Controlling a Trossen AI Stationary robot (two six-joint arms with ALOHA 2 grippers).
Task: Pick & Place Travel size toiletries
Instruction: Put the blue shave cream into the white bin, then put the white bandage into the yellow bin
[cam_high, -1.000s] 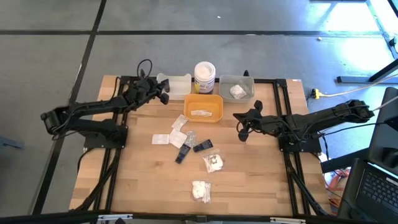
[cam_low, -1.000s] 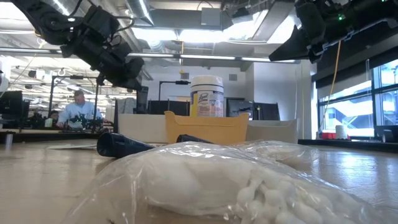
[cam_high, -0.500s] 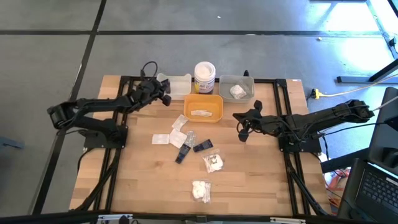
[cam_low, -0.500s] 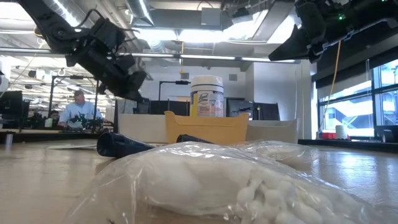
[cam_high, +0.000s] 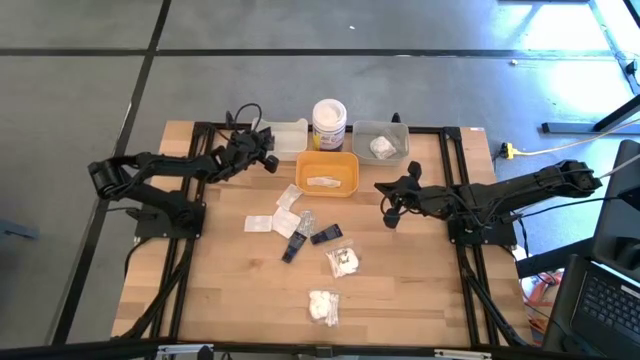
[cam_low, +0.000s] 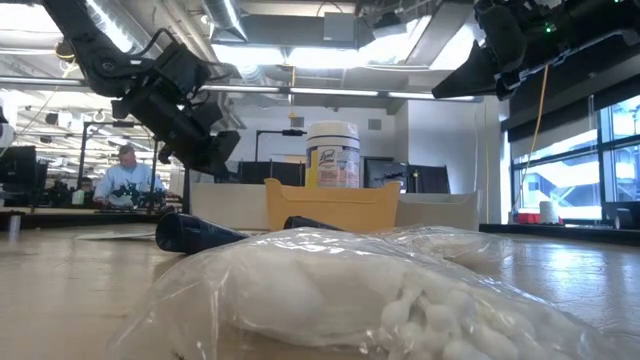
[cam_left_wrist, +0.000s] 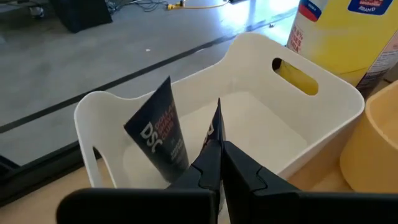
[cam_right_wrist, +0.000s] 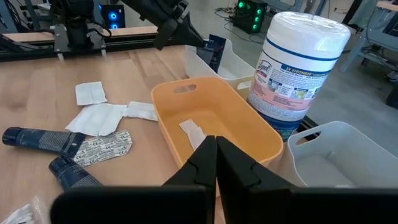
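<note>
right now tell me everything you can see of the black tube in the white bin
The black tube is a small soft-looking squeeze tube with white lettering reading DSC. It stands tilted inside the white bin, its flat crimped end up and leaning against the bin's wall, its lower end down on the floor. The shut left end effector hovers right beside it, and a second thin dark edge shows at the fingertips. Whether the fingers touch the tube cannot be told. The bin looks otherwise bare.

Bright overhead light, blurry foregrnd
</note>
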